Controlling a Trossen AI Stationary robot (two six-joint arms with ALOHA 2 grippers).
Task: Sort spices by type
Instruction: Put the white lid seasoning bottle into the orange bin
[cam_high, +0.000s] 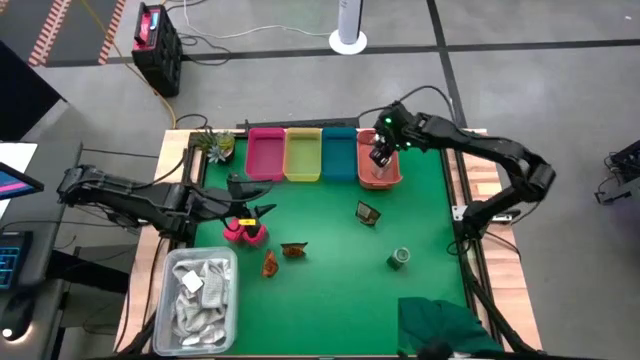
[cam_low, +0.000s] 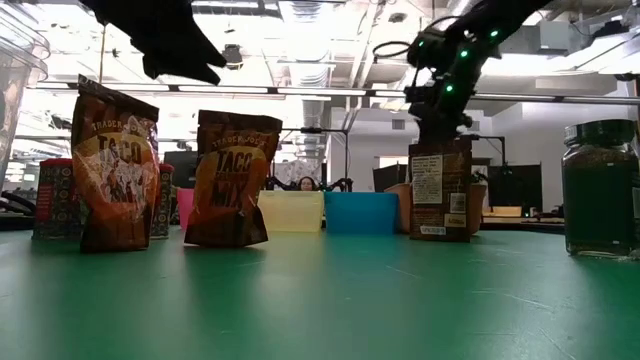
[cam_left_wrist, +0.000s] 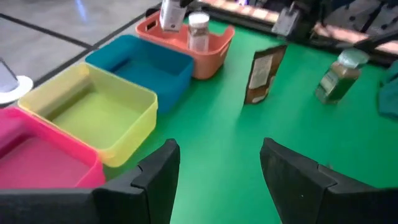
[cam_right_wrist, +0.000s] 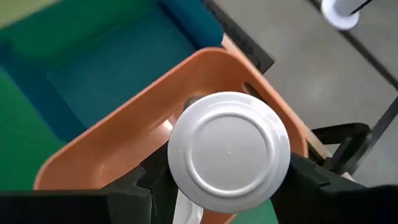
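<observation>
Near edge of the green tabletop (cam_high: 330, 225): clear plastic tub (cam_high: 202, 292) of grey cloth and a few white items at the left corner, dark green cloth (cam_high: 445, 325) at the right corner. Just beyond, two orange-brown sachets (cam_high: 282, 256) stand close together left of centre; low view shows them upright, printed "taco". One green round jar (cam_high: 399, 258) stands alone to the right, well apart from them. Pink cube packets (cam_high: 245, 233) sit left of the sachets, directly under the left hand (cam_high: 262, 211). Left hand hovers above them, fingers (cam_left_wrist: 160, 174) spread apart, nothing between them. Small dark packet (cam_high: 368, 213) stands upright mid-tabletop, between the green jar and the bins. Far edge: row of four bins touching side by side, pink bin (cam_high: 264, 155), yellow bin (cam_high: 303, 155), blue bin (cam_high: 339, 152), orange bin (cam_high: 380, 172). Right hand (cam_high: 381, 155) is over the orange bin, clenched on a white-capped jar (cam_right_wrist: 228, 148); the wrist view looks straight down on its round cap above the bin's inside. Left wrist view shows another white-capped jar (cam_left_wrist: 198, 32) standing inside the orange bin beside the held one. Small potted plant (cam_high: 217, 145) at the far-left corner.
</observation>
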